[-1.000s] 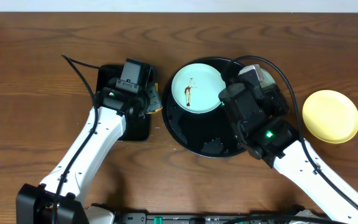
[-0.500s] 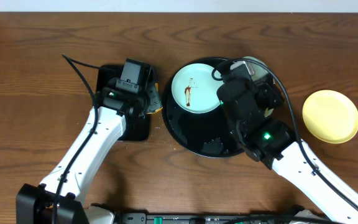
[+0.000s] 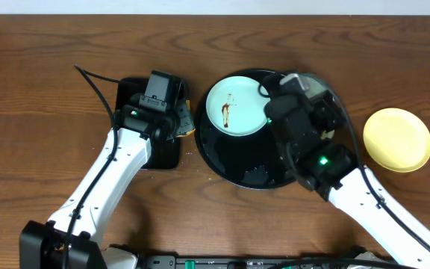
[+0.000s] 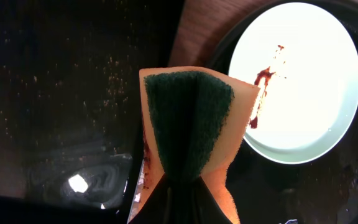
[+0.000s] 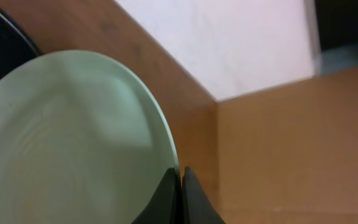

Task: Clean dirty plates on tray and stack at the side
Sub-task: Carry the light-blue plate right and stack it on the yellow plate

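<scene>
Over the right edge of the rectangular tray (image 3: 129, 93), the left gripper (image 4: 188, 190) pinched a folded orange sponge (image 4: 188, 118), green pad outward. Just right, the round tray (image 3: 230, 161) held a smeared mint plate (image 3: 237, 108) on its far-left part. The right gripper (image 5: 180, 185) was clamped on the rim of a second mint plate (image 5: 61, 143) at the tray's far right. A yellow plate (image 3: 397, 139) lay on the table (image 3: 51, 45), apart from the tray.

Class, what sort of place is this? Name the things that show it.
Likely a robotics lab bench staged for dishwashing, not a kitchen: a wooden table, a sponge pinched in the left gripper, and a sauce-smeared plate on a round black tray.
</scene>
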Robot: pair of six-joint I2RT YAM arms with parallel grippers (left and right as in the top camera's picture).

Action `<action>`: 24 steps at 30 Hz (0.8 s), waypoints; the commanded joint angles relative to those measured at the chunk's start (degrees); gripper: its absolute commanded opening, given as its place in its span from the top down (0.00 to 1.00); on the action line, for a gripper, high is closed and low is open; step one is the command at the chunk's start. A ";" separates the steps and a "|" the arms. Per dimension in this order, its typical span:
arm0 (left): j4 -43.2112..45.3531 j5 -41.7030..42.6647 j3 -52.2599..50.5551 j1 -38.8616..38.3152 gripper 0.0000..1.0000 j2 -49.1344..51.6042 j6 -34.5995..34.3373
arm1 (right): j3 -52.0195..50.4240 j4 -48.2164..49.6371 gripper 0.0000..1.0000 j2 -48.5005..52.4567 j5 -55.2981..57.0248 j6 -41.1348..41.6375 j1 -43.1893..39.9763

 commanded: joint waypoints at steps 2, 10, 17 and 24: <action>-0.04 -0.04 -0.11 0.24 0.92 -0.96 -0.50 | 0.26 -3.48 0.99 -0.24 -6.69 12.52 -6.56; -0.24 0.09 -0.11 0.24 0.92 -0.96 -0.52 | 0.26 -5.09 0.99 -0.24 -8.48 19.54 -19.80; -0.24 1.29 -0.11 0.24 0.92 -0.96 -0.50 | 0.26 -9.16 0.99 0.11 -20.26 28.55 -38.47; -0.44 1.29 -0.11 0.24 0.92 -0.96 -0.50 | 0.26 -9.14 0.99 3.78 -28.98 32.17 -53.68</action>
